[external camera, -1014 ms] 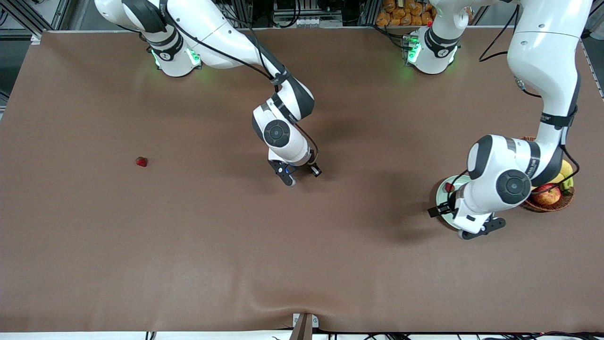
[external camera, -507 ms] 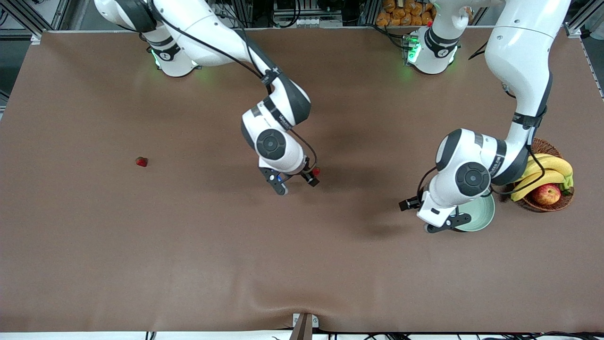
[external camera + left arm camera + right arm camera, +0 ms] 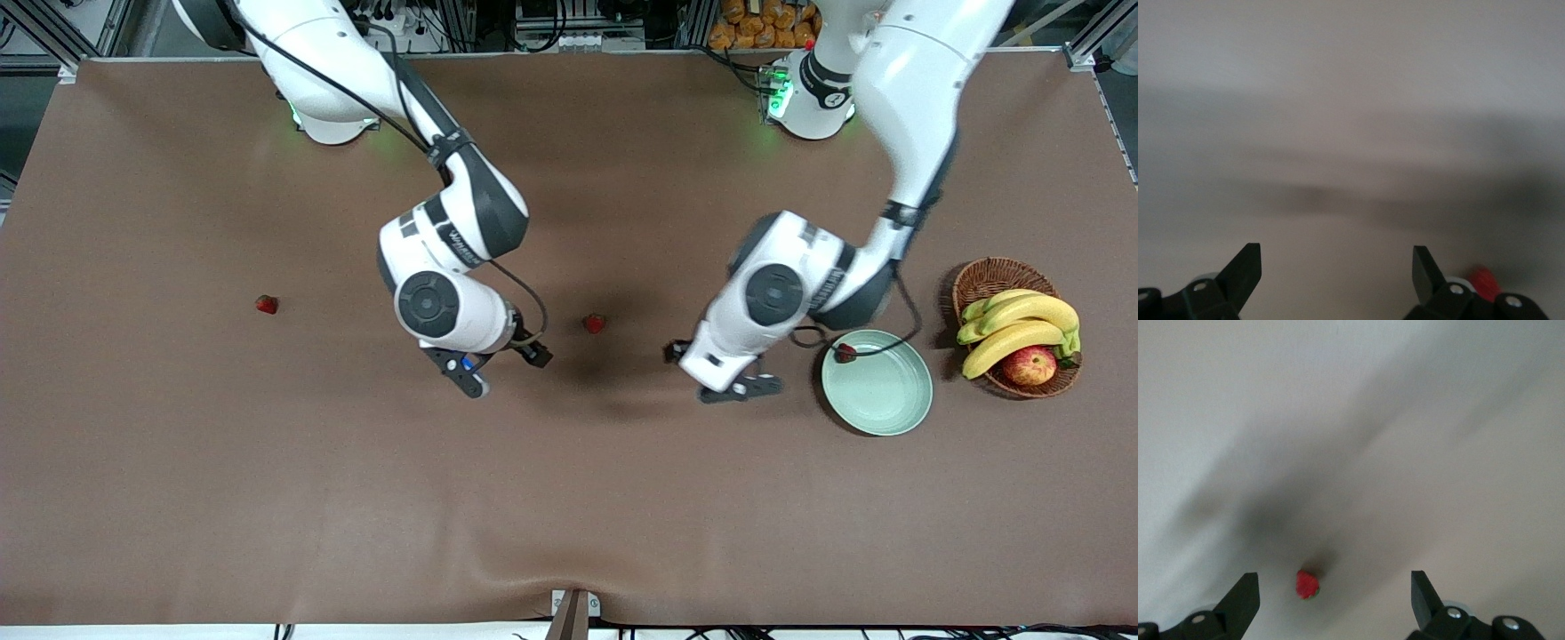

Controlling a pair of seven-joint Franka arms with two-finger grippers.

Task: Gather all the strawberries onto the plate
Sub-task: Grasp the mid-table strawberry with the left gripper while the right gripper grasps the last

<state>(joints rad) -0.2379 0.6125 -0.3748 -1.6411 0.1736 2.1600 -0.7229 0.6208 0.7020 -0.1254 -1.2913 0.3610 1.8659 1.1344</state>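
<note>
The pale green plate (image 3: 898,413) lies beside the fruit basket at the left arm's end, with one strawberry (image 3: 845,353) in it near the rim. A second strawberry (image 3: 595,324) lies on the bare table between the two hands. The third strawberry (image 3: 266,305) lies toward the right arm's end. My left gripper (image 3: 738,389) hangs open over the table between the plate and the middle berry; a red bit (image 3: 1481,280) shows beside one finger. My right gripper (image 3: 467,378) is open and empty, just off the middle berry; its wrist view shows a strawberry (image 3: 1307,585) on the table ahead of its fingers.
A brown wicker basket (image 3: 987,276) with bananas (image 3: 1018,324) and a red-yellow apple (image 3: 1029,365) stands beside the plate at the left arm's end. The brown mat's front edge bulges a little above a clamp (image 3: 573,612).
My right gripper opened, left a strawberry on the mid-table and drew away toward its own end. The left gripper swung off the plate toward the middle, uncovering the plate and its berry.
</note>
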